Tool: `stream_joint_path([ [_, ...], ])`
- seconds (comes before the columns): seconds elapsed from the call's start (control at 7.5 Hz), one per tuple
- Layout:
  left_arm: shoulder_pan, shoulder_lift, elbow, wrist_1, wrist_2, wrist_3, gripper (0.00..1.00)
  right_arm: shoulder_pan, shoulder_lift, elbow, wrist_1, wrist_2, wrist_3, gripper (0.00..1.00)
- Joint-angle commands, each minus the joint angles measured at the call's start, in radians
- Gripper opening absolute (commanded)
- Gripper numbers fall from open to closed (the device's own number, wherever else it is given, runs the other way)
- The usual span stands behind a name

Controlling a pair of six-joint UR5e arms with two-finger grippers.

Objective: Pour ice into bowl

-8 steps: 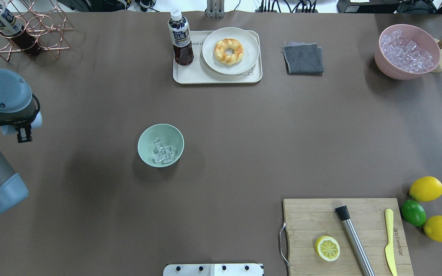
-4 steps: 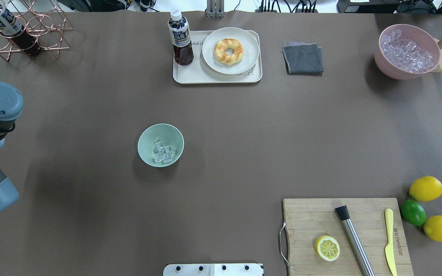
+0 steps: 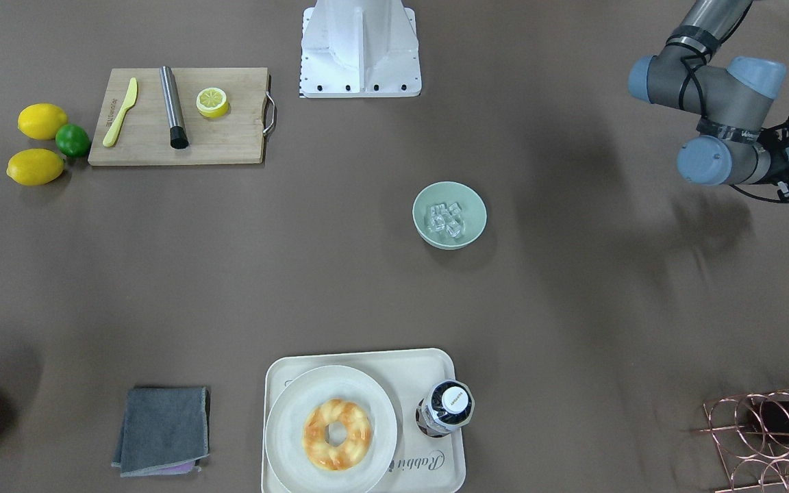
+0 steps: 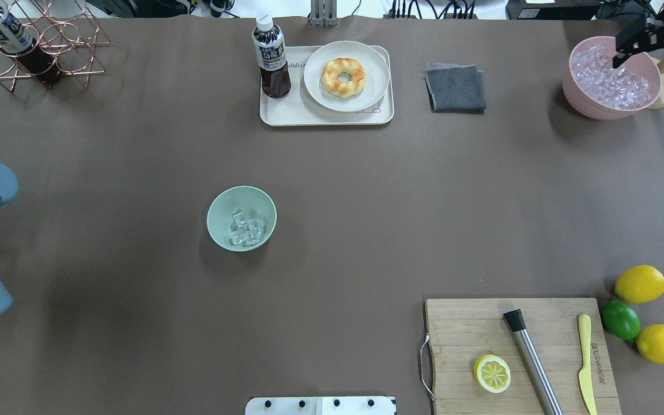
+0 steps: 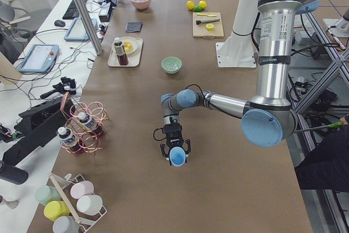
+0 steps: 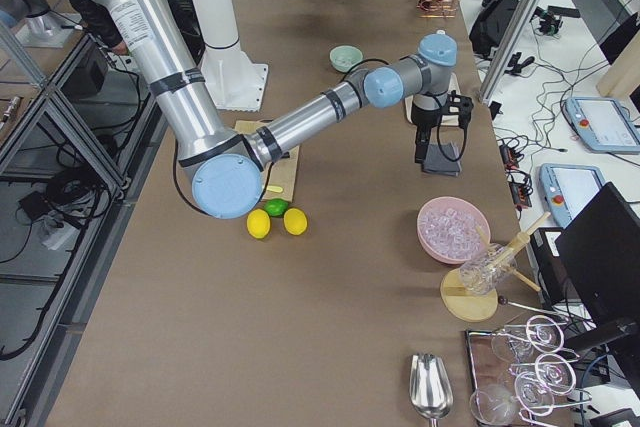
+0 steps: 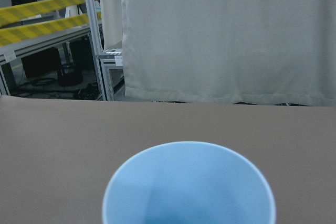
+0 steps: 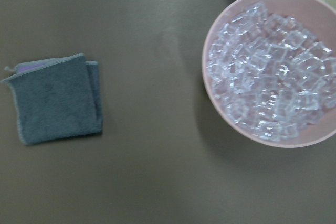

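Note:
The mint-green bowl [image 4: 215,211] stands upright left of the table's middle, with several clear ice cubes [image 4: 245,229] in its bottom. It also shows in the front view [image 3: 474,205] with the ice [image 3: 446,219]. My left gripper [image 5: 175,152] is far from the bowl, near the table's left end, shut on an upright light blue cup [image 7: 189,187]. No ice shows in the visible part of the cup. My right gripper [image 4: 624,51] hangs over the table between the pink tub and the grey cloth. It is open.
The pink tub [image 4: 575,95] of ice stands back right, with a grey cloth [image 4: 456,87] beside it. A tray [image 4: 271,115] holds a doughnut plate and a bottle. A cutting board [image 4: 459,328] with a lemon half, muddler and knife lies front right. A copper rack [image 4: 72,52] is back left.
My left arm has drawn back toward the left edge of the overhead view. My right gripper has come into view near the pink tub. The bowl and ice have not moved.

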Motion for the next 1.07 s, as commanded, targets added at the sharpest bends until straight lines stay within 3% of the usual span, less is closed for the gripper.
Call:
stream_joint_path([
  [0.0,0.011,0.006,0.152,-0.139,0.052,0.044,0.48,-0.167,0.153,-0.005,-0.061,-0.092,0.174,0.99],
  [0.27,0.049,0.001,0.197,-0.202,0.051,0.041,0.49,-0.31,0.273,-0.039,-0.063,-0.189,0.341,0.99],
  [0.67,0.065,-0.002,0.223,-0.225,0.049,0.038,0.55,-0.498,0.414,-0.1,-0.06,-0.325,0.419,0.99],
  [0.8,0.063,-0.002,0.208,-0.224,0.041,0.046,0.62,-0.564,0.466,-0.14,-0.048,-0.368,0.42,0.99],
  [0.93,0.063,-0.003,0.199,-0.222,0.041,0.061,0.86,-0.623,0.526,-0.182,-0.039,-0.408,0.43,0.99],
])
